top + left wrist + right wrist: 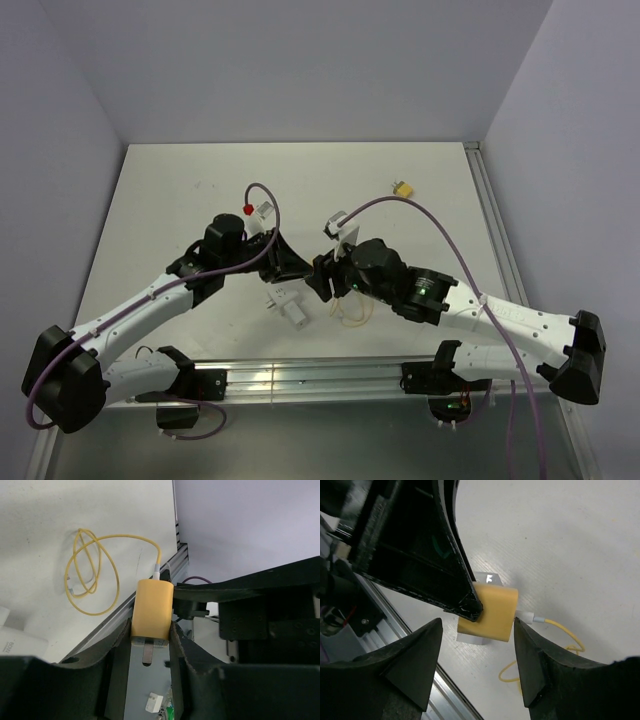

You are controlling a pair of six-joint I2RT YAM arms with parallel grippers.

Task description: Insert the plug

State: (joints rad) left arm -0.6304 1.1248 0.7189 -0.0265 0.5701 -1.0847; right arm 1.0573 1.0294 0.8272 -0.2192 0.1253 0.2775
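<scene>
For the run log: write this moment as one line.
left claw: shut on yellow pronged charger | right claw: open, straddling it | tiny yellow plug: lying apart, untouched

Both arms reach in over the white table (180, 190) and meet about its middle. The left gripper (292, 265) and the right gripper (322, 282) stand nose to nose, nearly touching; how their jaws stand can't be made out from up here. Just to the near side of them lies a small white block (288, 303), with a thin yellow wire loop (352, 316) to its right. A tiny yellow plug (402, 188) sits alone, well apart, toward the far right. A purple cable (440, 235) arches above the table on the right.
</scene>
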